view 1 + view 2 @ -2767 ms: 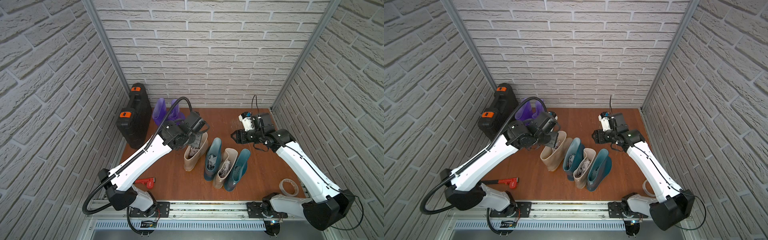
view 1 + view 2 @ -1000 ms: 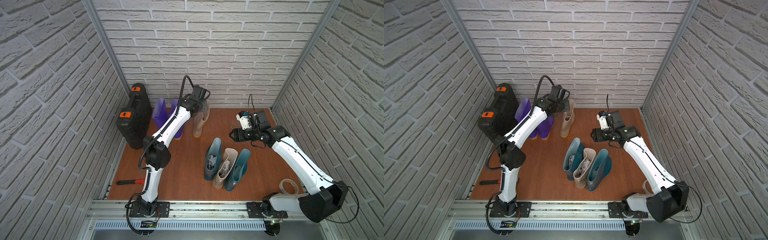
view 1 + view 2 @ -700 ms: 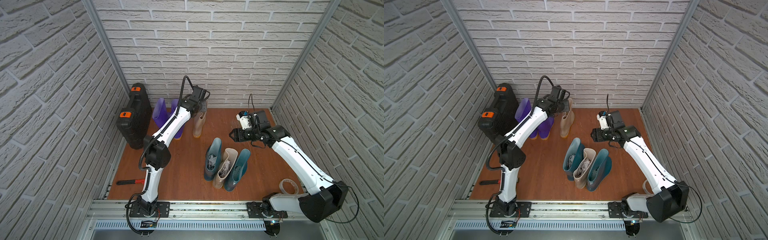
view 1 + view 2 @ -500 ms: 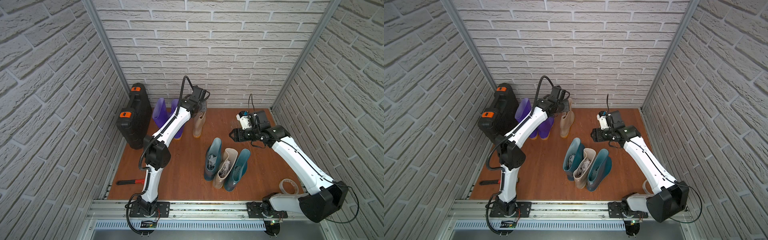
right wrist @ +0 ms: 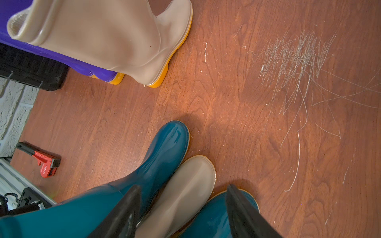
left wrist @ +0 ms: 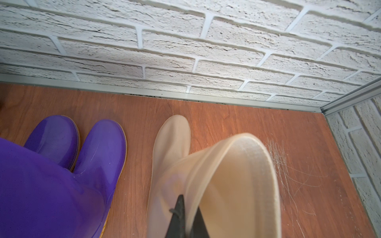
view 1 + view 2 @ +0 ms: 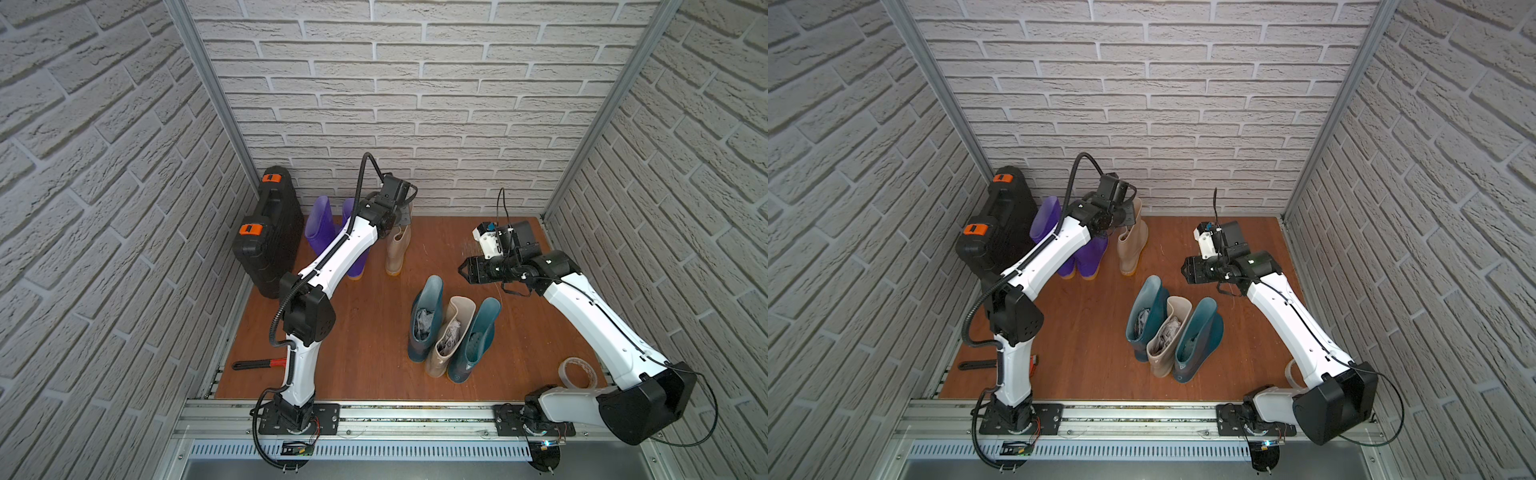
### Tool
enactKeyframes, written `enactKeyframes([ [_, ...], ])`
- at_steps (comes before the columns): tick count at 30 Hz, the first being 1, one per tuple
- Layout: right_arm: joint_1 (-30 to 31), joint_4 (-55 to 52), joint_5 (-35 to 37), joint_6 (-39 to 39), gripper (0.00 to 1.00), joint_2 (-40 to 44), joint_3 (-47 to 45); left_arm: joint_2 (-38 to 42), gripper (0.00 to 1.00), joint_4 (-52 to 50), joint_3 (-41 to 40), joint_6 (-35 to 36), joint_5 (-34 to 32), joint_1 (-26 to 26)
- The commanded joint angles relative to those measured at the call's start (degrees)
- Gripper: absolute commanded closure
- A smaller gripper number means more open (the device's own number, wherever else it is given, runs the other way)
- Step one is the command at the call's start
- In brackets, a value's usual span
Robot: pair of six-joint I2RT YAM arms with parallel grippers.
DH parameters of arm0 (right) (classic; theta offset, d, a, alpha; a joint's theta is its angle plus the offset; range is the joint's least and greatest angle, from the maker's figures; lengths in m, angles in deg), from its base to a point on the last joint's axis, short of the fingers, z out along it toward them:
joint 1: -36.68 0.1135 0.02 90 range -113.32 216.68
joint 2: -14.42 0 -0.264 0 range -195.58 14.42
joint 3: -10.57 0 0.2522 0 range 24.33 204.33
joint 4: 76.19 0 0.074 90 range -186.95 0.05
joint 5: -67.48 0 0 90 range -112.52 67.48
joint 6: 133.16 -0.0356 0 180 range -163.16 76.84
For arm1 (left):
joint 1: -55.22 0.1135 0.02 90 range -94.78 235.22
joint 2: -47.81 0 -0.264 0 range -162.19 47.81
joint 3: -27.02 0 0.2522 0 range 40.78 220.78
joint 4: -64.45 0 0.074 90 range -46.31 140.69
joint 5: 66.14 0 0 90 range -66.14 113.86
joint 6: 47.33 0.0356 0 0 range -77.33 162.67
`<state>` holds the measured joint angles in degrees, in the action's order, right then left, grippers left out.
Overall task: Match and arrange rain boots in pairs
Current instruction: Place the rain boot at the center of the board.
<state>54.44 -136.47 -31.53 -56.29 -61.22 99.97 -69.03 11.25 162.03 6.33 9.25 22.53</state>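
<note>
My left gripper is shut on the rim of a beige rain boot, which stands by the back wall with its orange sole on the floor. Just left of it stands a pair of purple rain boots, side by side. Mid-floor, a second beige boot is wedged between two dark teal boots. My right gripper hovers open behind these three; in the right wrist view its fingertips frame the three toes and touch none of them.
A black hard case with orange latches leans on the left wall beside the purple pair. A red-and-black hand tool lies at the front left. A roll of clear tape sits front right, under the right arm.
The left arm has carried the beige boot from mid-floor back to the wall beside the purple pair. In the last second it has barely moved. The right gripper has shifted only slightly.
</note>
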Motion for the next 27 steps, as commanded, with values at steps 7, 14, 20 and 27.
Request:
enactKeyframes([
  [7,0.08,0.23,-0.28,-0.52,0.33,0.56,0.30,3.99,1.00,4.48,-2.32,-1.29,-3.00,-0.18],
  [14,0.08,0.54,-0.44,-0.57,0.33,0.44,0.30,3.95,1.00,4.48,-2.71,-1.61,-3.45,-0.03],
  [20,0.06,-0.47,-0.91,-0.77,0.32,0.70,1.91,3.12,1.00,4.00,-1.48,-1.25,-2.40,0.15],
  [27,0.08,-6.96,-3.05,-0.65,0.31,3.18,8.13,1.89,0.77,2.56,1.18,-0.19,0.87,1.22],
])
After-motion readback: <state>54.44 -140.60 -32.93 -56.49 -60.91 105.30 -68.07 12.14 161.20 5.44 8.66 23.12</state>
